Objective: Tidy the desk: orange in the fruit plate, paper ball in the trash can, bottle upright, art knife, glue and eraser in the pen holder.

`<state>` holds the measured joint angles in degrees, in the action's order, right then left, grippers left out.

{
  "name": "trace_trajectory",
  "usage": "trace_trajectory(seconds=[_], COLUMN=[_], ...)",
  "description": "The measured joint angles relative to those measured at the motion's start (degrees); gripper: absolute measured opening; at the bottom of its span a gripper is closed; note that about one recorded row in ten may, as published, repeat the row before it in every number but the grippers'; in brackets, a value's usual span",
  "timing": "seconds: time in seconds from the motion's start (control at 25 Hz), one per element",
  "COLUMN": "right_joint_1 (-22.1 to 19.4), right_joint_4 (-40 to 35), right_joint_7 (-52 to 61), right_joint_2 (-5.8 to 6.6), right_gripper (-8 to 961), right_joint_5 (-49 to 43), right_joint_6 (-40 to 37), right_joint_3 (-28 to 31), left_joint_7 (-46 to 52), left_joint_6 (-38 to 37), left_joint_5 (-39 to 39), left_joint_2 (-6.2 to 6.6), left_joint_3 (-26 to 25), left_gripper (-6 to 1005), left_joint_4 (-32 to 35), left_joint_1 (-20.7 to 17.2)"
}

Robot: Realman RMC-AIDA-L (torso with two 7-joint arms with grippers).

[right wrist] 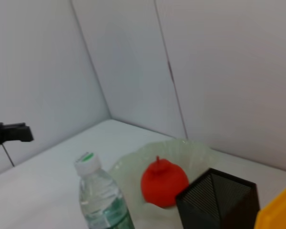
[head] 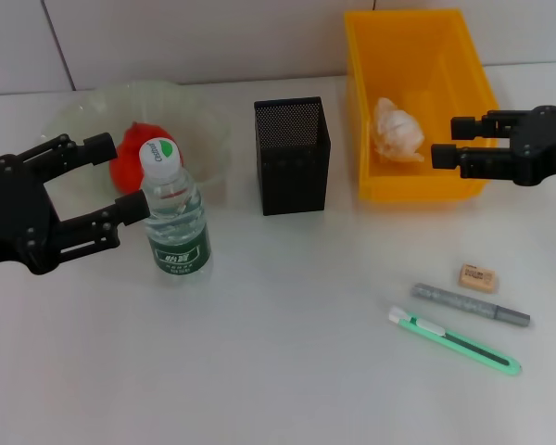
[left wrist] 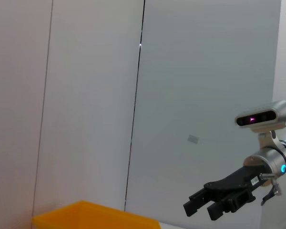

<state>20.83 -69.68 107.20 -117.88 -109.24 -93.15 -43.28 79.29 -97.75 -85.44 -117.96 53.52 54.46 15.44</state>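
Observation:
The clear bottle [head: 176, 221] with a white cap stands upright [right wrist: 102, 202] beside the fruit plate [head: 208, 130]. The orange [head: 127, 159] lies in that plate [right wrist: 181, 150], also visible as the orange [right wrist: 163, 182] in the right wrist view. My left gripper [head: 120, 176] is open just left of the bottle, its lower fingertip close to it. The paper ball [head: 397, 130] rests in the yellow trash can [head: 463, 65]. My right gripper [head: 452, 141] hangs open over the can's front right rim and holds nothing. The eraser [head: 478, 277], grey glue stick [head: 470, 304] and green art knife [head: 454, 340] lie on the table.
The black mesh pen holder [head: 292, 156] stands mid-table between plate and can, and shows as the pen holder [right wrist: 219, 200] in the right wrist view. A white wall runs along the back. The left wrist view shows the can's rim [left wrist: 95, 215] and the right gripper [left wrist: 214, 204].

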Motion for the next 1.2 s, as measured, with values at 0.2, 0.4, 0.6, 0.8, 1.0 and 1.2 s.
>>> trace_trajectory(seconds=[0.2, 0.4, 0.6, 0.8, 1.0, 1.2], right_joint_1=[0.84, 2.65, 5.71, 10.35, 14.58, 18.66], right_joint_4=[-6.2, -12.12, -12.71, -12.12, -8.3, -3.67], right_joint_7=[7.55, 13.64, 17.88, 20.26, 21.57, 21.74], right_joint_2=[0.38, 0.55, 1.12, 1.26, 1.98, 2.79], right_gripper=[633, 633, 633, 632, 632, 632], right_joint_5=[-5.51, -11.71, -17.13, -24.42, -28.62, -32.18], right_joint_6=[-0.12, -1.88, -3.8, -6.91, -10.73, -13.49], right_joint_3=[-0.22, -0.44, -0.56, -0.69, -0.75, -0.86], left_joint_7=[-0.48, -0.54, -2.39, -2.92, -2.92, -2.53], left_joint_6=[-0.13, -0.41, -0.86, -1.06, -1.19, -1.22], left_joint_5=[0.0, -0.13, -1.56, -2.03, -2.67, -4.32], left_joint_2=[0.01, 0.02, -0.12, -0.21, -0.11, -0.18], left_joint_3=[-0.05, 0.12, 0.5, 0.65, 1.08, 1.15], left_gripper=[806, 806, 806, 806, 806, 806], left_joint_4=[-0.98, -1.35, -1.43, -2.16, -2.31, -2.34], left_joint_1=[0.11, 0.12, 0.02, 0.27, 0.54, 1.01])
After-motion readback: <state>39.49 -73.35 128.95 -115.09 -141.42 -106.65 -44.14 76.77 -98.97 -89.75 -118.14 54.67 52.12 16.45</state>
